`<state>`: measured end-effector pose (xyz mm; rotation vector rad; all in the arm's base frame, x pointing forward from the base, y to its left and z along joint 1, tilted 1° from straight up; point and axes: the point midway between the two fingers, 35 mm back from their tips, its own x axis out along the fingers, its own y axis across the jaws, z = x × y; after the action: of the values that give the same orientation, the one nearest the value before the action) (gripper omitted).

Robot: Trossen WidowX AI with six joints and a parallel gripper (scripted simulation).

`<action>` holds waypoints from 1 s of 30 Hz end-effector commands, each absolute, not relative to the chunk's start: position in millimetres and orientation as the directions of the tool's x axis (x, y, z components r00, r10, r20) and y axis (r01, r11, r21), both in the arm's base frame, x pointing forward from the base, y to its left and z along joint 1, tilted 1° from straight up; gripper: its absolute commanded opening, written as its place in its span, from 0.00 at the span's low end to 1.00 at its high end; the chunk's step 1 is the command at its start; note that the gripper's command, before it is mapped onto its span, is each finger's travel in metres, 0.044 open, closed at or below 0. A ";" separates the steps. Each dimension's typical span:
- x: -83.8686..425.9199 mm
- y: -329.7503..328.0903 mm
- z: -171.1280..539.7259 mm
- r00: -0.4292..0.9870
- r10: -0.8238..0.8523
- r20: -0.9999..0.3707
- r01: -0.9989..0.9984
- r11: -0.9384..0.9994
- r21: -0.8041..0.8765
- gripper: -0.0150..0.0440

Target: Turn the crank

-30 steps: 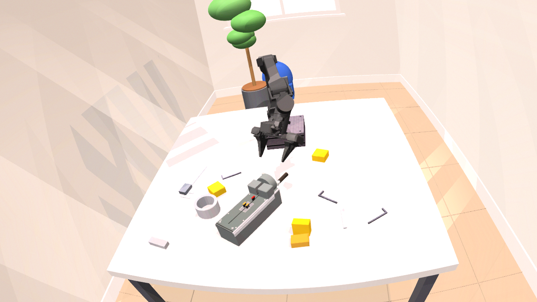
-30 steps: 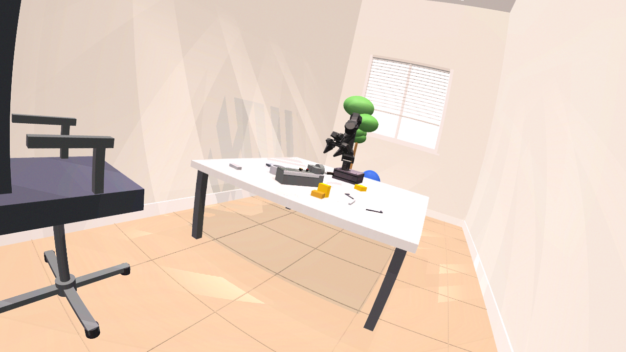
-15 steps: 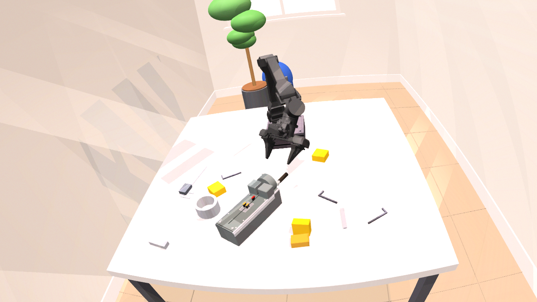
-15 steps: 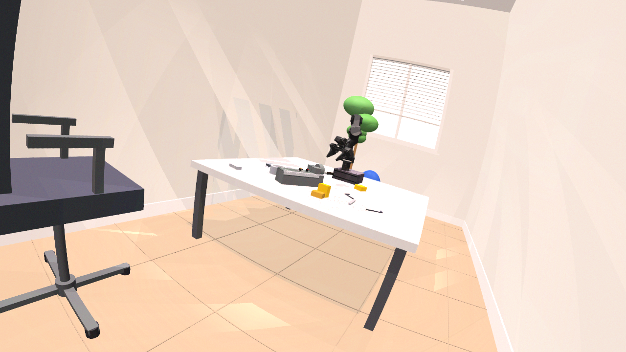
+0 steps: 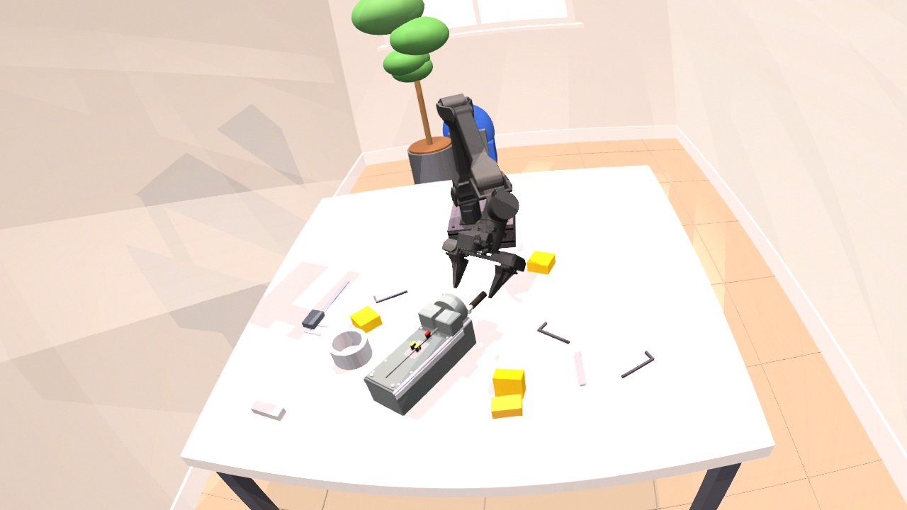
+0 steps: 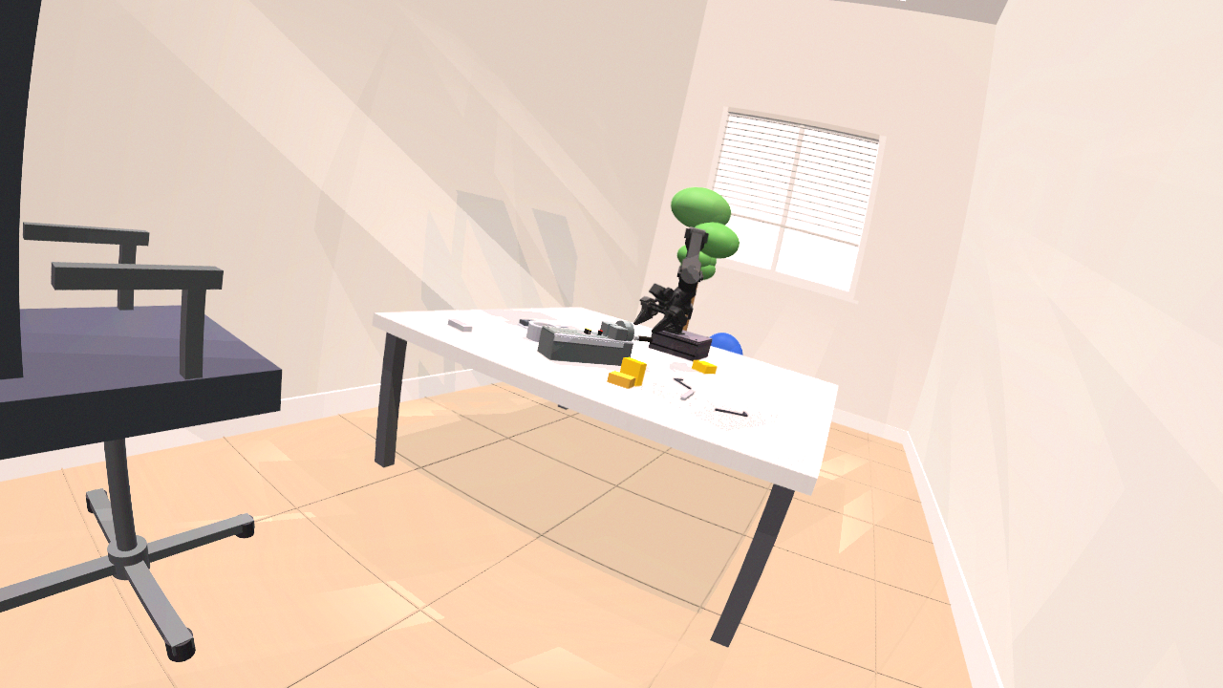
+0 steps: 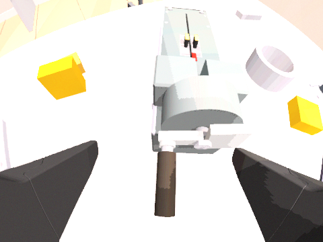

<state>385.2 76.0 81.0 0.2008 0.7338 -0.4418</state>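
The wrist view shows the gripper spread wide, with nothing held, around the crank handle, while the exterior view leaves that gap too small to read, and the red pointer sits off the brass marks, toward the crank!

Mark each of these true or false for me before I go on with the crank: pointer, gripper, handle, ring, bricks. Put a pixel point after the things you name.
1. The red pointer (image 5: 427, 333) (image 7: 194, 56) is level with the brass marks (image 5: 415, 346) (image 7: 191, 39). False: it sits off them, toward the crank end.
2. The gripper (image 5: 472, 292) (image 7: 167, 152) is open. True.
3. The gripper is shut on the handle (image 5: 477, 300) (image 7: 165, 184). False: nothing is between its fingers.
4. The handle is dark brown. True.
5. The ring (image 5: 350, 358) (image 7: 264, 72) is standing on top of the machine (image 5: 437, 367) (image 6: 586, 348) (image 7: 198, 23). False: it is on the table beside it.
6. Four yellow bricks show in the top view. True.
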 end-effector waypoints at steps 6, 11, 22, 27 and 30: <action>385.8 75.2 66.0 0.654 -0.323 -0.684 0.460 0.887 0.021 1.00; 386.2 75.3 57.9 0.654 -0.323 -0.684 0.460 0.887 0.021 1.00; 386.4 75.1 40.4 0.654 -0.323 -0.684 0.460 0.887 0.021 1.00; 386.1 74.9 32.5 0.654 -0.323 -0.684 0.460 0.887 0.021 1.00; 385.9 74.7 27.8 0.654 -0.323 -0.684 0.460 0.887 0.021 1.00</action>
<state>386.9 76.0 32.6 0.2011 0.7343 -0.4437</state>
